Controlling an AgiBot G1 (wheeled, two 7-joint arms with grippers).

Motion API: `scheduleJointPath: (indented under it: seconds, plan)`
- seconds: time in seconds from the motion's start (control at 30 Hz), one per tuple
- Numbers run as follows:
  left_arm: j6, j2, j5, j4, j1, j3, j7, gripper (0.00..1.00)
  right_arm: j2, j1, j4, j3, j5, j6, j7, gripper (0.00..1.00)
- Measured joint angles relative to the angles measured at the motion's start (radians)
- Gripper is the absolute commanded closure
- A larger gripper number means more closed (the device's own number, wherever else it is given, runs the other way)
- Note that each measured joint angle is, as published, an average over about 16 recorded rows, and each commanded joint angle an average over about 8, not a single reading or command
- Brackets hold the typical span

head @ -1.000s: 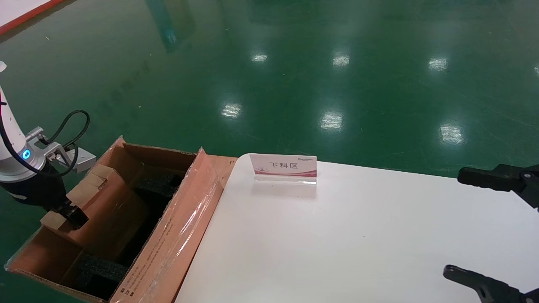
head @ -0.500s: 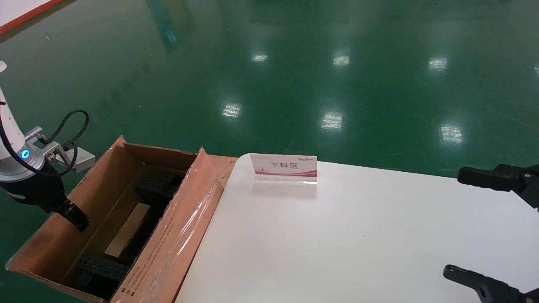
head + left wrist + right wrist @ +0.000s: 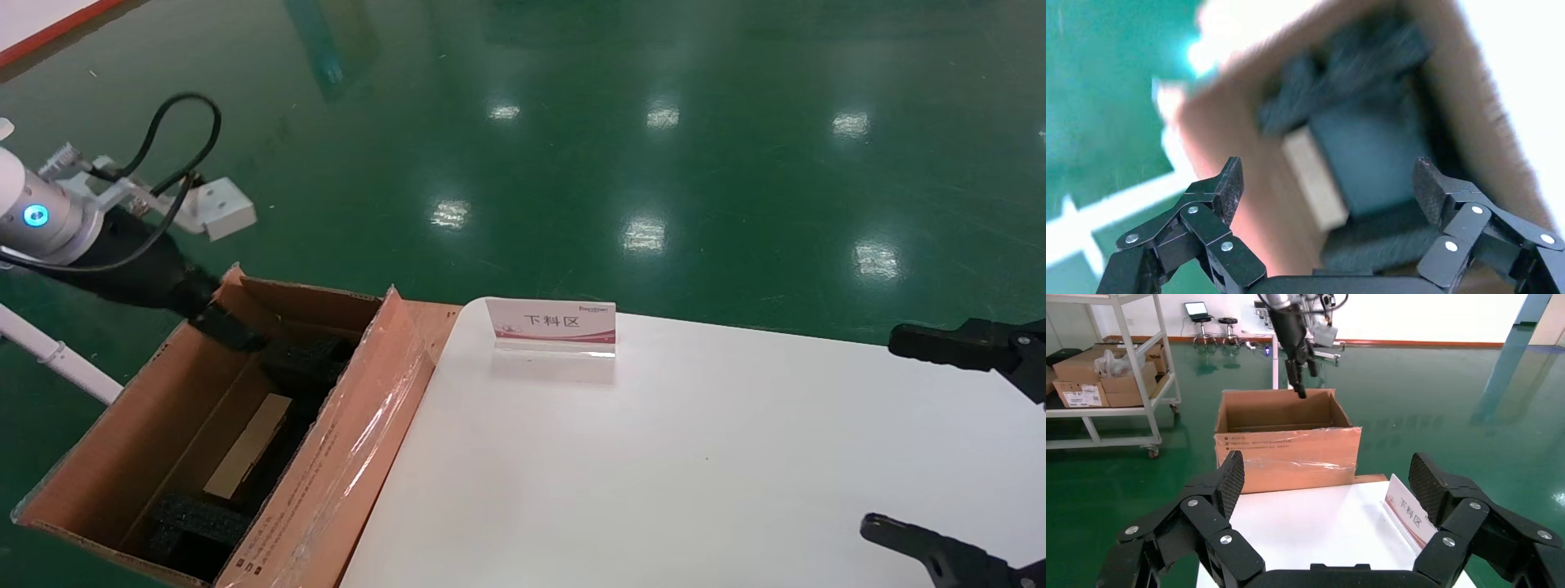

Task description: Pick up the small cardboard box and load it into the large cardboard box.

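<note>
The small cardboard box (image 3: 248, 445) already sits deep inside the large cardboard box (image 3: 122, 425), so the empty, wide-spread left gripper (image 3: 231, 331) at its 12 o'clock rim should just lift straight clear.

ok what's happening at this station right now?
The small cardboard box already lies down inside the large cardboard box, between the black foam blocks. The left gripper is open and empty, up at the carton's far rim rather than on the box. The right gripper is open and idle over the white table, near the placard. Loading looks done.
</note>
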Motion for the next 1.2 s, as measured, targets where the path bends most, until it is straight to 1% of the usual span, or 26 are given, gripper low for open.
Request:
scheduleJointPath:
  seconds: [0.13, 0.27, 0.37, 0.5, 0.6, 0.73, 1.2]
  plan:
    - [-0.016, -0.050, -0.014, -0.112, -0.076, -0.029, 0.035, 0.00, 0.000, 0.000, 0.000, 0.000, 0.000, 0.000, 0.000, 0.00]
    - [-0.017, -0.082, -0.031, -0.190, -0.122, -0.055, 0.058, 0.00, 0.000, 0.000, 0.000, 0.000, 0.000, 0.000, 0.000, 0.00]
    - [-0.010, -0.093, -0.045, -0.224, -0.129, -0.082, 0.071, 0.00, 0.000, 0.000, 0.000, 0.000, 0.000, 0.000, 0.000, 0.00]
    - [0.006, -0.094, -0.059, -0.243, -0.096, -0.143, 0.089, 0.00, 0.000, 0.000, -0.001, 0.000, 0.000, 0.000, 0.000, 0.00]
    - [0.021, -0.090, -0.069, -0.247, -0.049, -0.209, 0.107, 0.00, 0.000, 0.000, -0.001, 0.000, 0.000, 0.000, -0.001, 0.00]
    - [0.048, -0.084, -0.087, -0.249, 0.041, -0.328, 0.144, 0.00, 0.000, 0.000, -0.001, -0.001, 0.000, 0.000, -0.001, 0.00]
    - [0.164, -0.063, -0.166, -0.238, 0.438, -0.834, 0.311, 0.00, 0.000, 0.001, -0.001, -0.001, 0.001, 0.001, -0.001, 0.00]
